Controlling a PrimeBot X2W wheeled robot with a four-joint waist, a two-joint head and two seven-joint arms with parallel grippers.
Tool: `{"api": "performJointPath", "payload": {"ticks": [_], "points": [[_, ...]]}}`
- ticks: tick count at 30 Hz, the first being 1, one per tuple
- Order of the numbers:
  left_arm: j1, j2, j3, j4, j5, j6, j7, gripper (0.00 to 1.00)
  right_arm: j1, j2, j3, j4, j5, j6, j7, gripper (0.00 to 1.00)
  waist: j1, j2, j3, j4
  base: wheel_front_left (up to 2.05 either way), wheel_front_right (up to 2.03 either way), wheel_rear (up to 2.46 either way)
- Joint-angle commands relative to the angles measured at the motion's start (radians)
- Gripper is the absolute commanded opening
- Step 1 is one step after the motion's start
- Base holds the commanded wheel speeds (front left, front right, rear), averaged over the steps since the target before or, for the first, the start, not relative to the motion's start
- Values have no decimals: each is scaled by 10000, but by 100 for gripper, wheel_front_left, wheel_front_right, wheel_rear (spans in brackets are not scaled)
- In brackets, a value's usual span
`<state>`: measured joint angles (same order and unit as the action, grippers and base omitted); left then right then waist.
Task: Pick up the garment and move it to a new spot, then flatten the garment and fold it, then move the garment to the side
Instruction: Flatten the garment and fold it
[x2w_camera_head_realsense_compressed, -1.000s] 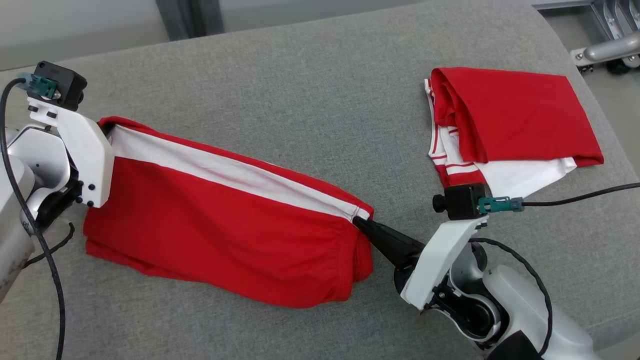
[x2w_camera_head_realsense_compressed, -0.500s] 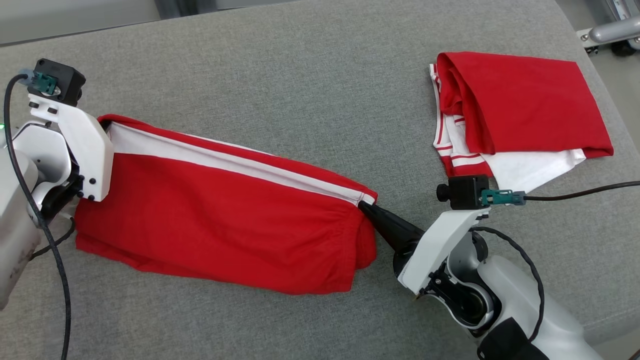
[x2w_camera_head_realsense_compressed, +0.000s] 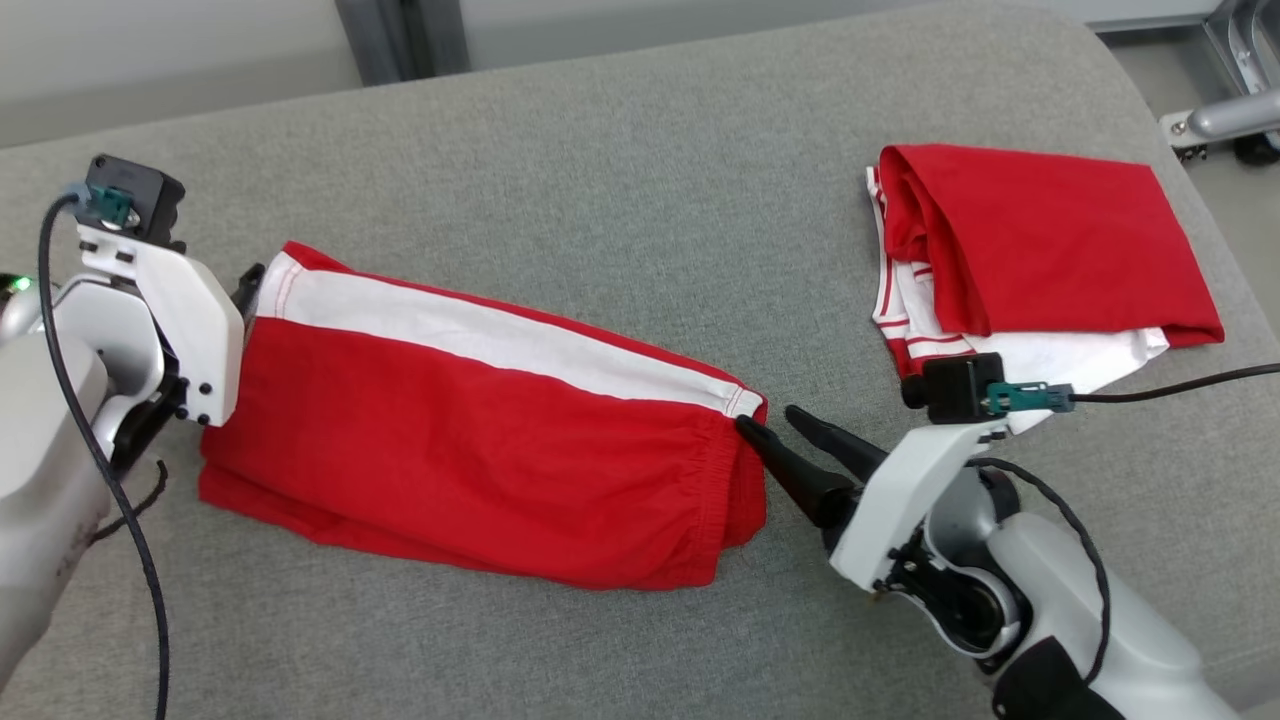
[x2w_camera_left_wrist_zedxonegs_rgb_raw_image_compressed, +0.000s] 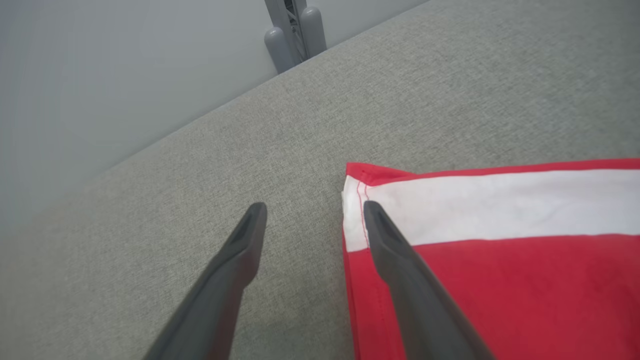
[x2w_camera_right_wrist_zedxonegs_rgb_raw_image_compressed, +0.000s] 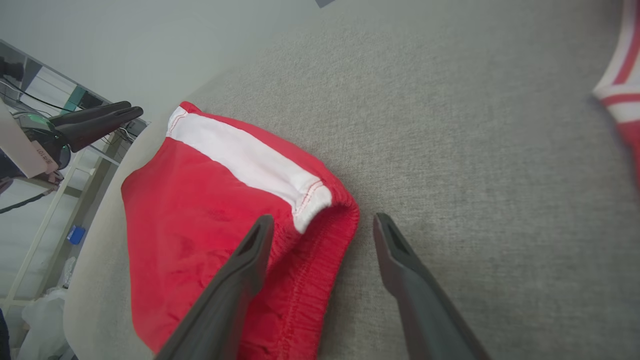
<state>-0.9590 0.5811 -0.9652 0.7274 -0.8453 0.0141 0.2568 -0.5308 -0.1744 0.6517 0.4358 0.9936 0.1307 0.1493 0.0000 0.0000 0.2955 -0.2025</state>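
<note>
The garment (x2w_camera_head_realsense_compressed: 480, 450) is a pair of red shorts with a white side stripe. It lies folded lengthwise on the grey cushion (x2w_camera_head_realsense_compressed: 620, 180). My left gripper (x2w_camera_left_wrist_zedxonegs_rgb_raw_image_compressed: 314, 207) stands open at the garment's left end (x2w_camera_left_wrist_zedxonegs_rgb_raw_image_compressed: 500, 260), one finger over the white-striped corner, nothing between the fingers. In the head view a white bracket hides most of this gripper (x2w_camera_head_realsense_compressed: 248, 285). My right gripper (x2w_camera_head_realsense_compressed: 770, 418) is open at the gathered right end, apart from the cloth. In the right wrist view its (x2w_camera_right_wrist_zedxonegs_rgb_raw_image_compressed: 323, 219) left finger overlaps the waistband corner (x2w_camera_right_wrist_zedxonegs_rgb_raw_image_compressed: 310, 200).
A second folded red and white garment (x2w_camera_head_realsense_compressed: 1040, 250) lies at the cushion's far right, just beyond my right wrist; its edge (x2w_camera_right_wrist_zedxonegs_rgb_raw_image_compressed: 620, 90) shows in the right wrist view. A metal frame (x2w_camera_head_realsense_compressed: 1230, 110) stands past the cushion's right edge, a grey post (x2w_camera_left_wrist_zedxonegs_rgb_raw_image_compressed: 295, 30) behind it.
Both grippers have opened and let go of the garment's ends. The cloth, stretched between them before, has settled flat on the cushion. The head camera has shifted slightly.
</note>
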Motion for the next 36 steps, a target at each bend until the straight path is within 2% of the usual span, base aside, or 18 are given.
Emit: {"api": "performJointPath", "payload": {"ticks": [1,8,15,19,23,26,28,31,36], "points": [[191,-61,29,79,-36,-22,-129,100,119,-175,-106,23,-97,0,75,100,0,0,-256,80,0,0,0],[602,-392,237,115,-139,123,-1392,100,555,-836,-690,-505,-1203,0,-241,100,0,0,-1202,428,0,0,0],[1069,-721,819,-731,-262,525,-3537,100,929,-1041,-1468,-1319,-3512,-1,-2165,100,0,0,-1890,1062,0,0,0],[1521,-766,1072,-1617,200,956,-4938,100,1292,-1052,-2017,-1659,-4908,0,-3116,100,0,0,-2222,1579,0,0,0],[2424,-785,1677,-2907,572,1518,-5214,100,1851,-713,-2716,-1961,-6072,0,-3714,100,0,0,-2477,1999,0,0,0],[3718,-950,2872,-4443,1153,1962,-5220,100,2437,-383,-3155,-2223,-6883,-1,-3934,100,0,0,-2649,2263,0,0,0],[4248,-1041,3201,-4894,1404,2001,-5210,100,2639,-264,-3268,-2298,-7085,-1,-3998,100,0,0,-2710,2329,0,0,0],[5711,-1442,4327,-5887,1954,2098,-5215,100,3235,130,-3664,-2551,-7443,-1,-4076,100,0,0,-2881,2482,0,0,0],[7755,-2435,5507,-6476,2756,1657,-5216,100,4140,615,-4332,-2935,-7590,-1,-4134,100,0,0,-3017,2647,0,0,0]]}}
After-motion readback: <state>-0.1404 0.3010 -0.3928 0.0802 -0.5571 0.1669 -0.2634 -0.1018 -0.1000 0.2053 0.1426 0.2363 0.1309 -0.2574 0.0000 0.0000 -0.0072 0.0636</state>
